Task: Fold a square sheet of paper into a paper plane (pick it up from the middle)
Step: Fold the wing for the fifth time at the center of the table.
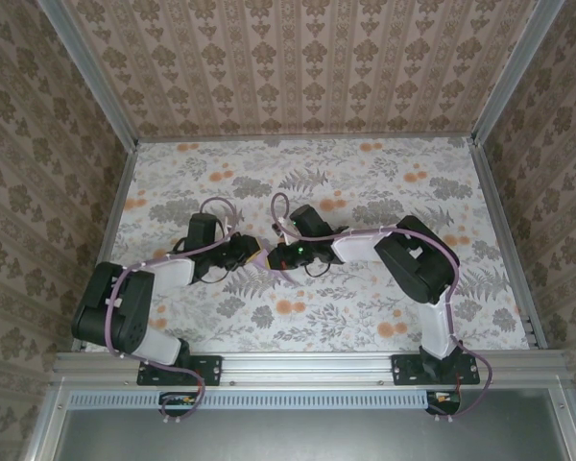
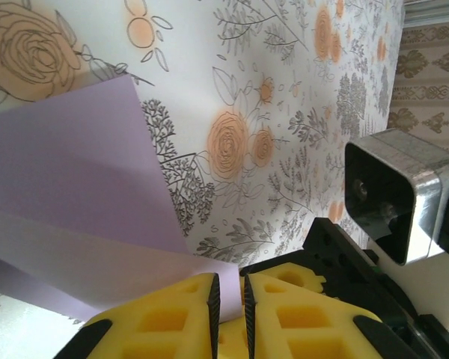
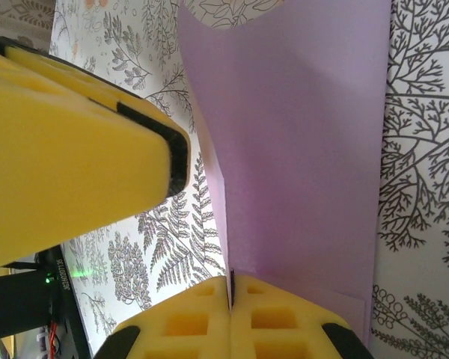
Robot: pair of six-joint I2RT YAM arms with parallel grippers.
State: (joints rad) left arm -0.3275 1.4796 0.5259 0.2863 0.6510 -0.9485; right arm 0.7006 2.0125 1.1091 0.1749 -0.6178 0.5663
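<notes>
Pinching from the near side, our right hand [image 3: 230, 314] has its two yellow foam fingers pressed flat together, and the lower edge of the square sheet of paper [image 3: 299, 149] is caught in the seam between them. From that grip the lilac sheet runs away from the wrist camera as one broad panel, with a narrow strip turned along a crease on its left side.

Our left hand [image 2: 230, 310] has its fingers drawn close, leaving only a thin slit. A pale corner of the same sheet runs down into that slit, but we read it as not gripped there. In the left wrist view the paper spreads up and to the left in two panels, a darker purple one above a paler one, meeting at a straight fold.

One yellow finger [image 3: 82, 142] of the left hand sits just beside the sheet's creased side in the right wrist view. A silver-cased box [image 2: 393, 194] on the other arm stands near the left hand.

From above, both hands meet tip to tip over the middle of the flower-printed tabletop [image 1: 365, 182], the paper between them. Whether it touches the tabletop we cannot tell.
</notes>
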